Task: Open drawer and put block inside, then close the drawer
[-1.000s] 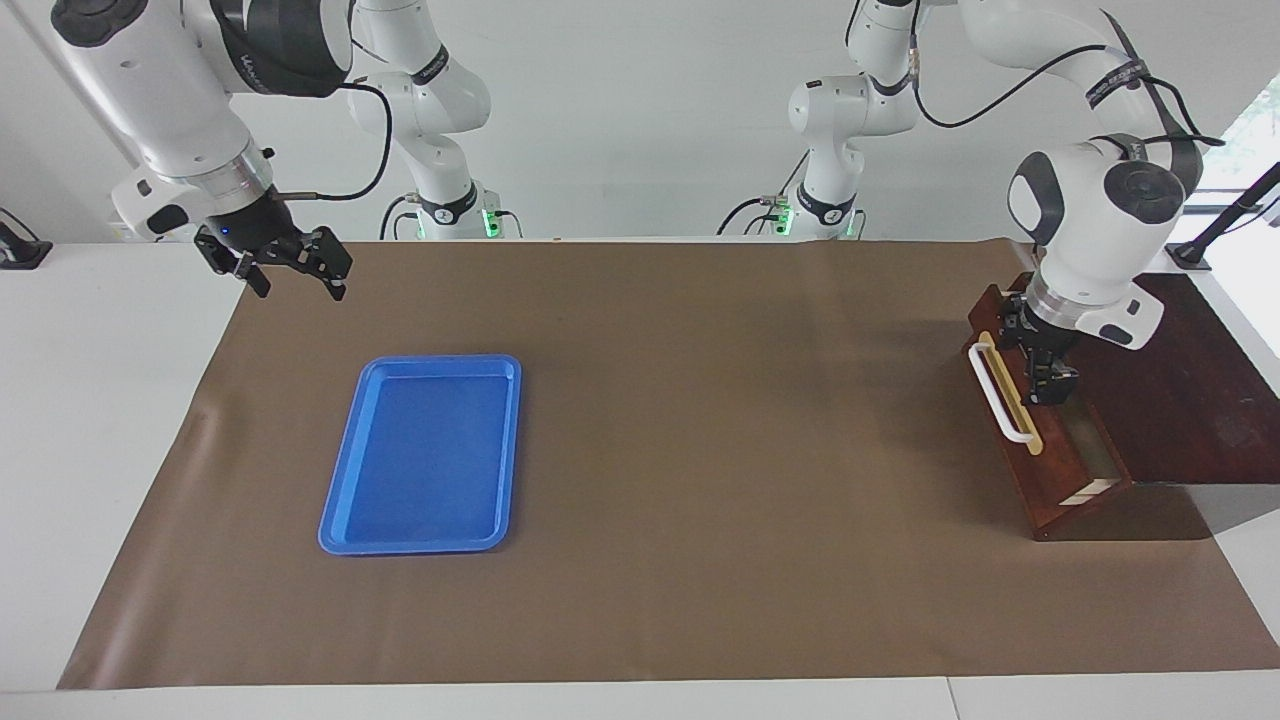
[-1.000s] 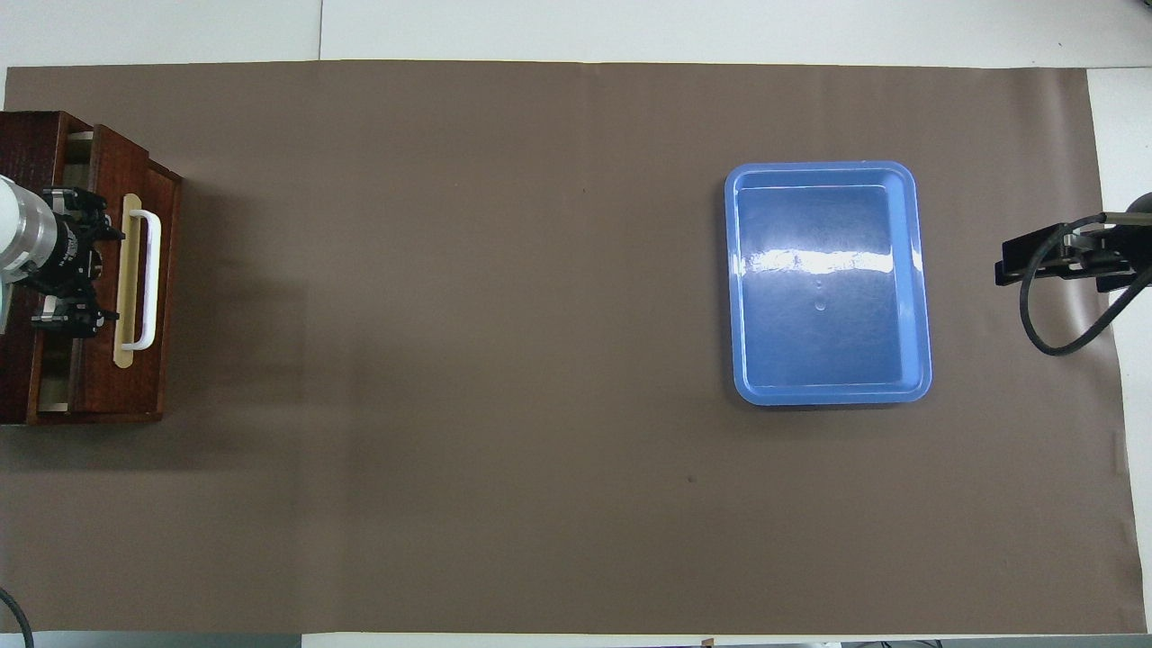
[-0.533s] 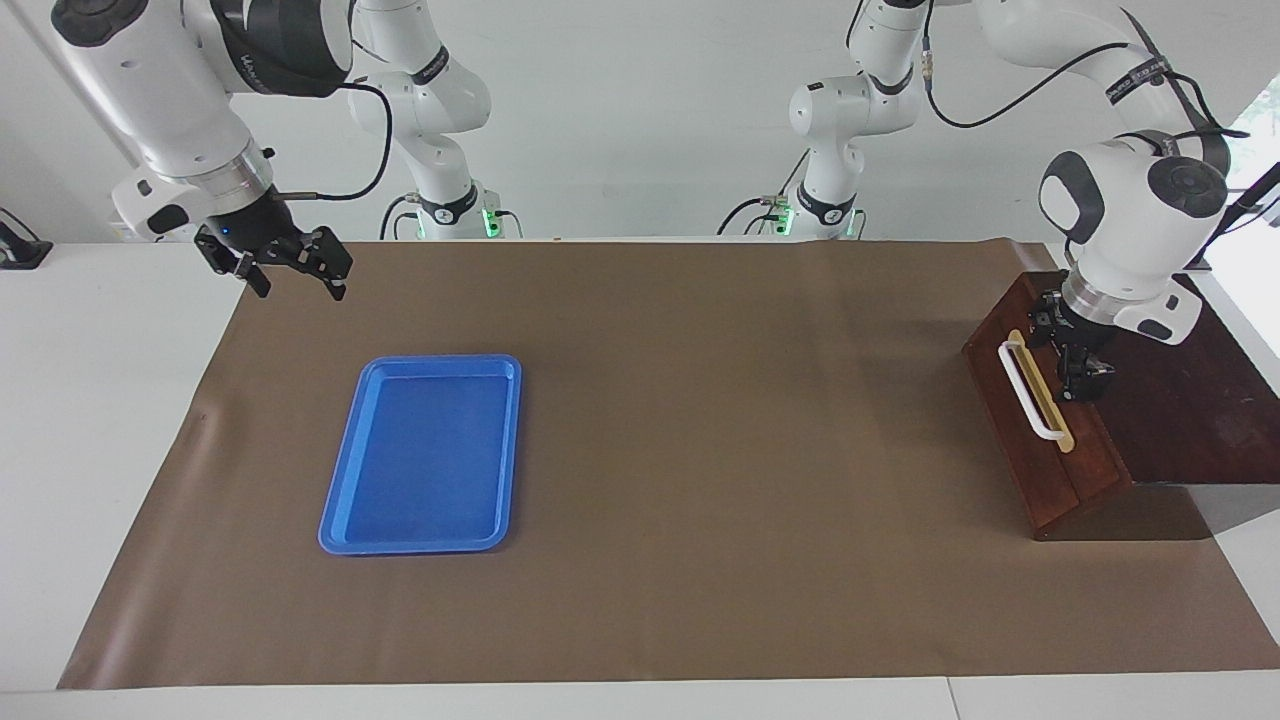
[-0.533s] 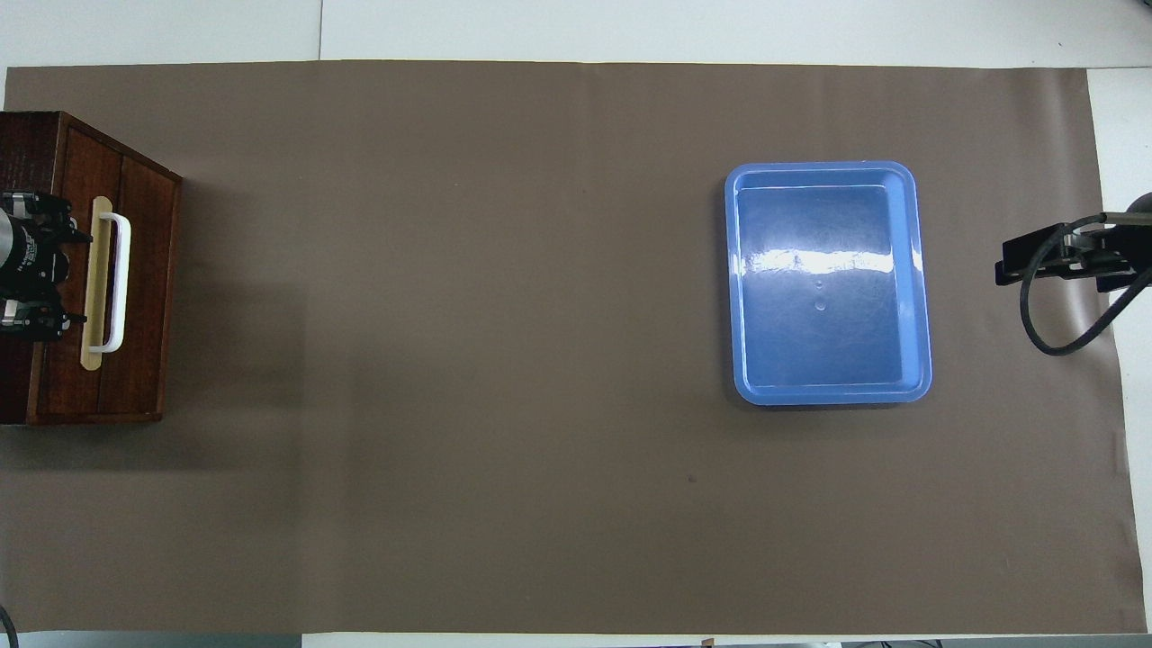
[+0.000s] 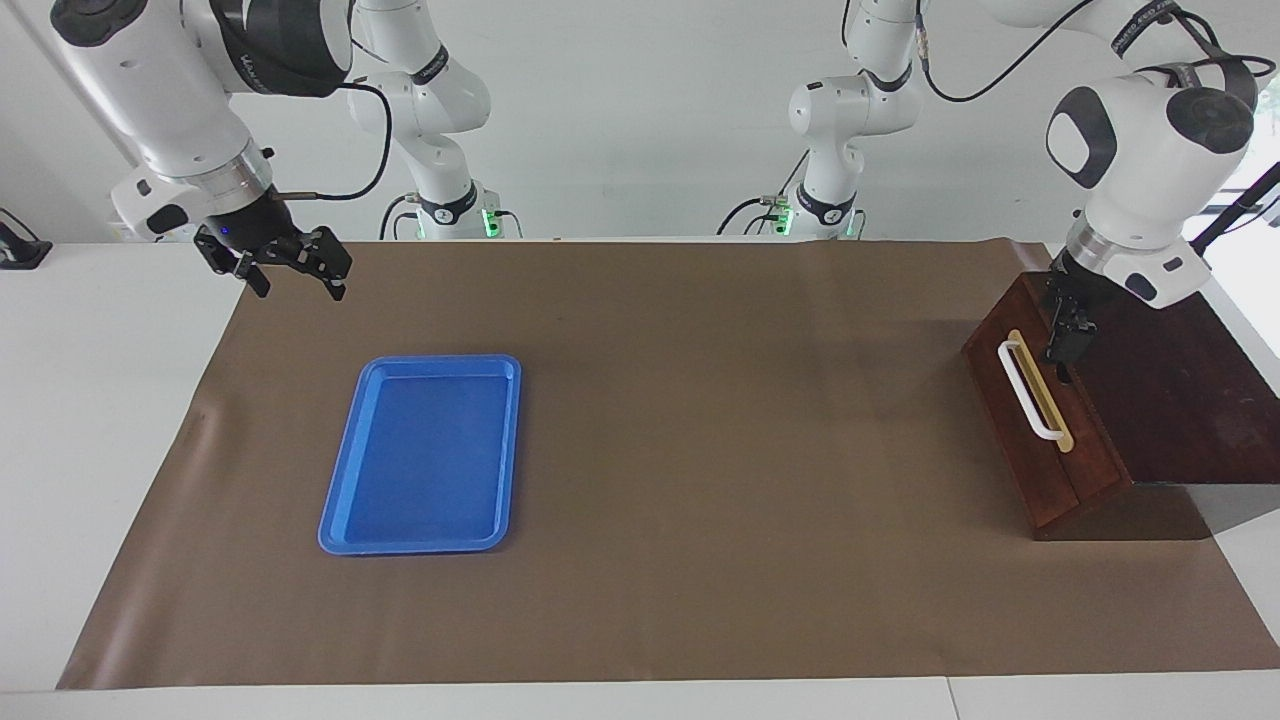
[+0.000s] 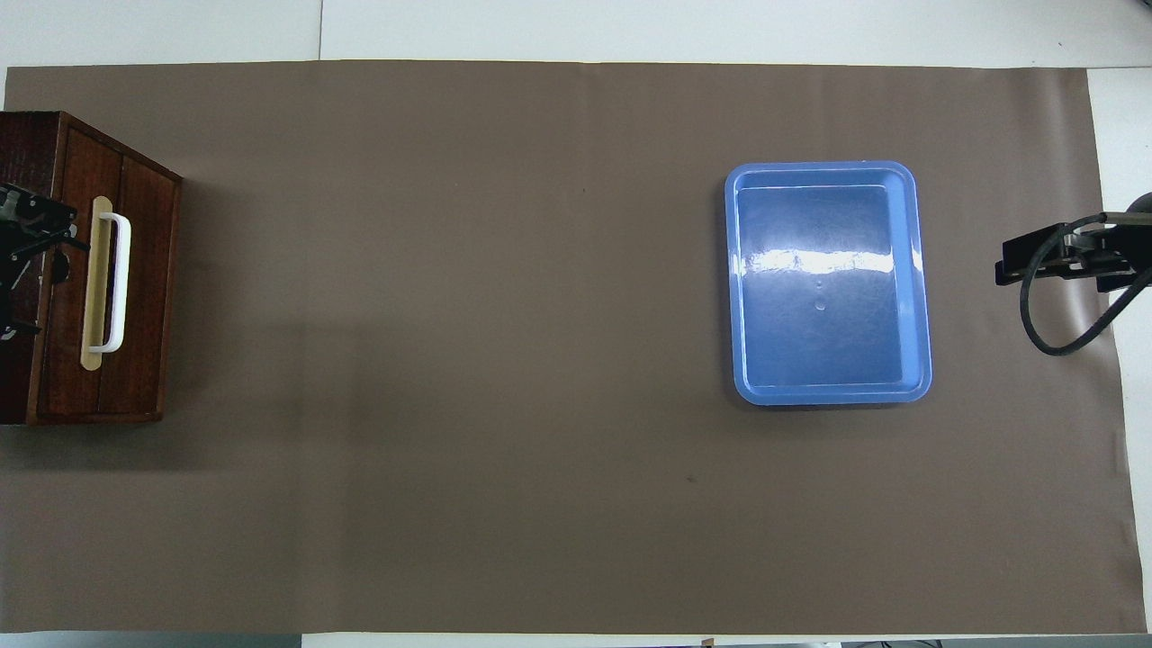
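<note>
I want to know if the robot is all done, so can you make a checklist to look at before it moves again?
1. Drawer pushed fully into its wooden box: ok, its front sits flush.
2. Block inside the drawer: cannot tell, no block shows in either view and the drawer is shut.
3. Left gripper clear of the white handle: ok, it hangs over the box top, open and empty.
4. Right gripper out of the way: ok, it waits open over the mat's edge at its own end of the table.
5. Blue tray free of leftovers: ok, nothing lies in it.
</note>
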Tool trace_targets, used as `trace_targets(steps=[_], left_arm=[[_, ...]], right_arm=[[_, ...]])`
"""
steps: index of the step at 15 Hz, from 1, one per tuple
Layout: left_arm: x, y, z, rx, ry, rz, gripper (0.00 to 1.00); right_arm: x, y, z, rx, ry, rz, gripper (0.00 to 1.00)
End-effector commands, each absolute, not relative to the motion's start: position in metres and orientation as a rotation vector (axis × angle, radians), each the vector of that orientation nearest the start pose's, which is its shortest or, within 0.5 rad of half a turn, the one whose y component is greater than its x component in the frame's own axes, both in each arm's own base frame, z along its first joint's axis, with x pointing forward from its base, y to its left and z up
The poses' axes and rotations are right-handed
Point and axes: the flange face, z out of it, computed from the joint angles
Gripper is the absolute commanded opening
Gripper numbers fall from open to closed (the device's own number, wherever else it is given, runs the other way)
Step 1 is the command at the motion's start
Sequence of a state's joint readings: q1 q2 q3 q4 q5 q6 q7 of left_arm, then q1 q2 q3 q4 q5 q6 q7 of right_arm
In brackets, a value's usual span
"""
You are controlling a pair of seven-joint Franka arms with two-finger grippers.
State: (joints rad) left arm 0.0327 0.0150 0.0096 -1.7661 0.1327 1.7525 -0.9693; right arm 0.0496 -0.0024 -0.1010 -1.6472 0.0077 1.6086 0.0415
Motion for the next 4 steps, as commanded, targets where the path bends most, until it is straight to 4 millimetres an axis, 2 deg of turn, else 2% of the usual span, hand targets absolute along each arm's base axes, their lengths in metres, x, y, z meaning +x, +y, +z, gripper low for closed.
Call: trace_targets(steps=[1, 4], left_arm=[[0.543, 0.025, 0.559, -2.831, -1.080, 0.041, 1.00], [0.532, 0.017, 0.591, -3.000, -0.796, 0.151, 1.00]], right_arm=[[0.548, -0.031, 0.596, -3.142, 0.120, 0.053, 1.00], [0.548, -0.031, 0.595, -3.141, 0.120, 0.056, 1.00]])
